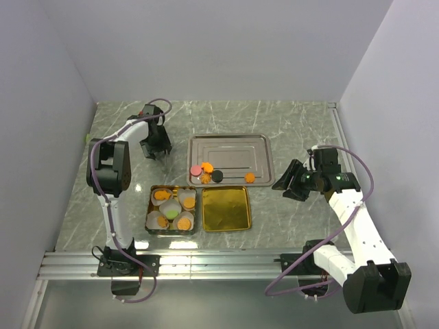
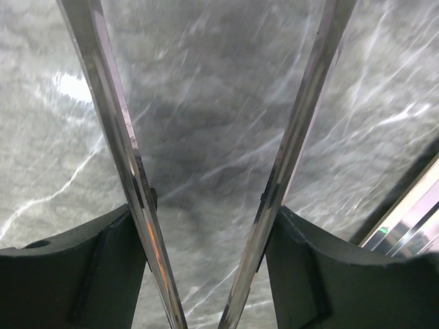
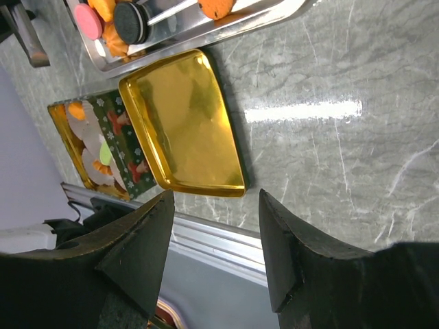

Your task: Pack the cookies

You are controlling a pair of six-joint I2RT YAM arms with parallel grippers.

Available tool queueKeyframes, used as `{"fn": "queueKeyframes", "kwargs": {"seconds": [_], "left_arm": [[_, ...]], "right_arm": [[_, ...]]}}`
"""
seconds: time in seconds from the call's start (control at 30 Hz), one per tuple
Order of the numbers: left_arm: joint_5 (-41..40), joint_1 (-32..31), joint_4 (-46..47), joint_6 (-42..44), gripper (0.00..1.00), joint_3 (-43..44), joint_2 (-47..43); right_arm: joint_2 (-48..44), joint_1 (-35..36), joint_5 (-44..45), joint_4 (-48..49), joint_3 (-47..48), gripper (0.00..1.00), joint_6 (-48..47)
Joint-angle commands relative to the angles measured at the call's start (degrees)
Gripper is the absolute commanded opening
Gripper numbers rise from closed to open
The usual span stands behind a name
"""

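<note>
The cookies are lying in two places on the bench [image 1: 302, 130]; some are sitting loose along the near edge of a silver tray [image 1: 233, 145] at the middle of the bench, and others are resting in white paper cups [image 1: 169, 204] inside a decorated tin [image 1: 152, 199] just near and left of that tray; on the tray a pink cookie [image 1: 195, 169] is lying leftmost, with two orange cookies [image 1: 206, 166] just beside it, a black cookie [image 1: 217, 175] to their right and a lone orange cookie [image 1: 250, 177] apart further right; in the tin, several cups are carrying orange pieces and one is carrying a green cookie [image 1: 171, 214]; a gold lid [image 1: 226, 208] is lying open side up, touching the tin's right side; the left hand [image 1: 162, 154] is hanging over bare bench left of the tray and far of the tin, its two long metal fingers [image 2: 123, 151] standing spread with only marble showing between them; the right hand [image 1: 287, 184] is hovering to the right of the tray and lid, well apart from the cookies, and the right wrist view is showing its black fingers [image 3: 137, 233] spread, gripping nothing, above the bench's near edge.
</note>
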Motion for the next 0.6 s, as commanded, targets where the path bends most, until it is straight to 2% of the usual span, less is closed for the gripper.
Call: {"fn": "queueKeyframes", "kwargs": {"seconds": [0.0, 0.43, 0.47, 0.57], "left_arm": [[1.28, 0.02, 0.34, 0.66, 0.68, 3.44, 1.02], [0.93, 0.02, -1.69, 0.92, 0.75, 6.08, 1.1], [0.85, 0.02, -1.95, 0.92, 0.86, 6.35, 0.93], [1.02, 0.02, -2.3, 0.93, 0.88, 7.66, 0.14]], "right_arm": [[-1.36, -0.43, 0.82, -0.28, -0.64, 0.59, 0.25], [-0.57, -0.34, 0.73, 0.77, -1.34, 0.6, -0.02], [-0.4, -0.34, 0.73, 1.04, -1.6, 0.6, -0.02], [-0.4, -0.34, 0.47, 1.39, -1.96, 0.6, -0.1]]}}
